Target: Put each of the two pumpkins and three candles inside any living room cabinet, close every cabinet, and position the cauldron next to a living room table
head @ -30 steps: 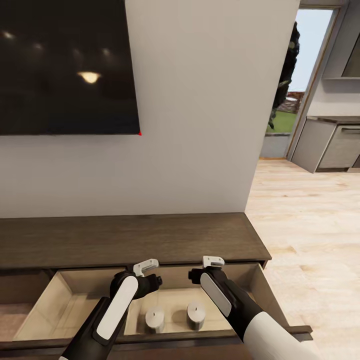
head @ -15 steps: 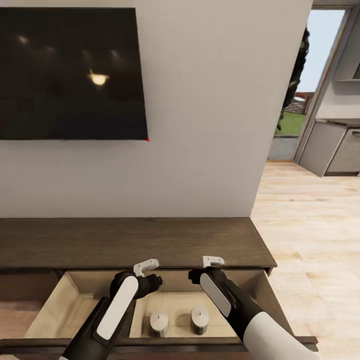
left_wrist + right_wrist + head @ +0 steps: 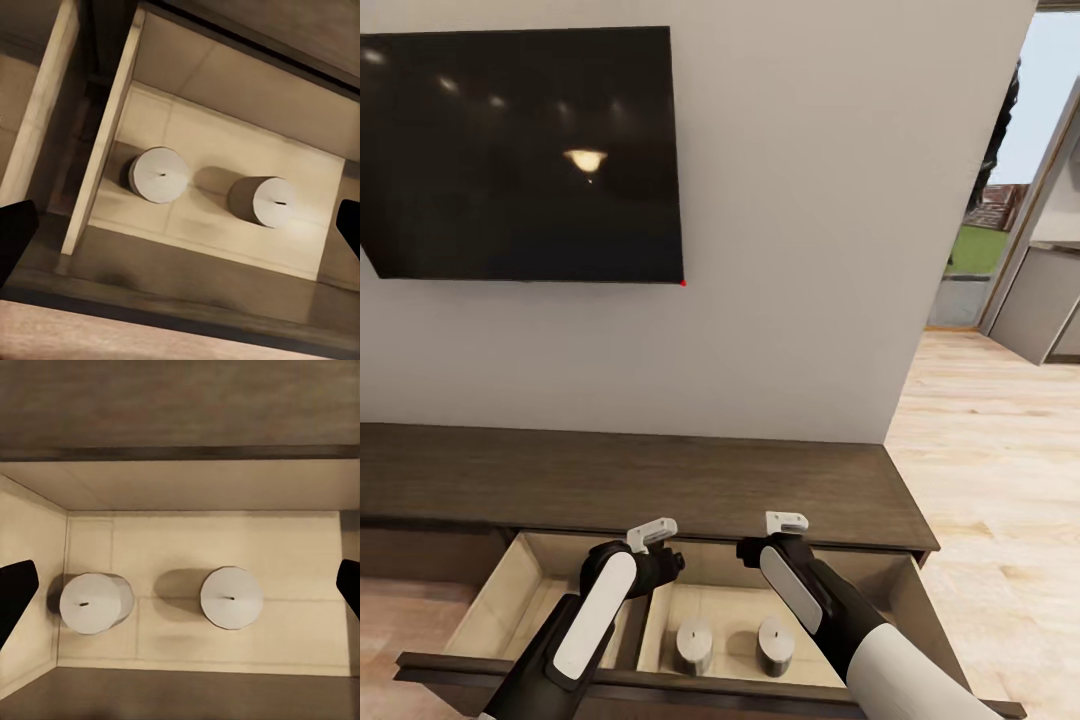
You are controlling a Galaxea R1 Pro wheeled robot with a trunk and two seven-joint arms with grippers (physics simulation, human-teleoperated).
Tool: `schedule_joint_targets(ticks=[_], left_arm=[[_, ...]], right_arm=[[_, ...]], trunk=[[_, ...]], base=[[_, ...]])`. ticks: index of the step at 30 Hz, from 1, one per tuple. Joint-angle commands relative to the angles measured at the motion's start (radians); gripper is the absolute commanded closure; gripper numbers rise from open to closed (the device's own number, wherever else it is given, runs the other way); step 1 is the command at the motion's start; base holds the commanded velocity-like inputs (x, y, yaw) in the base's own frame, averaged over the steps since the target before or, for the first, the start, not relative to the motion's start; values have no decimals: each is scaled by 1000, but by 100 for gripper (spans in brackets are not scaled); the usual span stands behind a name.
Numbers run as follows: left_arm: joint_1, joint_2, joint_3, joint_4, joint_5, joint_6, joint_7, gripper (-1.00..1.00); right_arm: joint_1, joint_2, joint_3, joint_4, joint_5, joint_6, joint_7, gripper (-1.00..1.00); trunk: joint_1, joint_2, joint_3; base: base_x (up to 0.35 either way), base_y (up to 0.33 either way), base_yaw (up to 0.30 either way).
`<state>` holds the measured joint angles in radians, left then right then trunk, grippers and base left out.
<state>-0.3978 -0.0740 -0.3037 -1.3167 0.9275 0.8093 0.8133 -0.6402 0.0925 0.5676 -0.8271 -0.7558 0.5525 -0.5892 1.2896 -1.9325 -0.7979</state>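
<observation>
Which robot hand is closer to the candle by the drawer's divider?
Left. The left gripper hovers just above that candle; the right gripper sits farther across.

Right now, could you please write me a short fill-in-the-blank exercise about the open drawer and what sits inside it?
1. The open drawer holds ____ candles.
2. The left candle and the right candle stand ____, wicks up.
3. The left tool and right tool both hold ____.
4. On the wall above the cabinet hangs a dark ____.

Missing words: two; upright; nothing; television
</observation>
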Motion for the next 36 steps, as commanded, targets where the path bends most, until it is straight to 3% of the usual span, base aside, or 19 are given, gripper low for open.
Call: schedule_joint_targets(ticks=[1, 15, 36], left_arm=[[-1, 0, 0, -1, 10, 1, 10, -100], [-1, 0, 0, 0, 11, 1, 10, -100], [0, 1, 1, -24, 11, -1, 10, -100]], right_arm=[[-1, 0, 3, -1, -8, 1, -9, -100], [-1, 0, 3, -1, -8, 1, -9, -100], [-1, 0, 3, 4, -7, 1, -9, -100]], trunk=[[0, 0, -1], [0, 0, -1], [0, 0, 7]], base=[[0, 0, 2], [-61, 0, 20], [-5, 0, 268]])
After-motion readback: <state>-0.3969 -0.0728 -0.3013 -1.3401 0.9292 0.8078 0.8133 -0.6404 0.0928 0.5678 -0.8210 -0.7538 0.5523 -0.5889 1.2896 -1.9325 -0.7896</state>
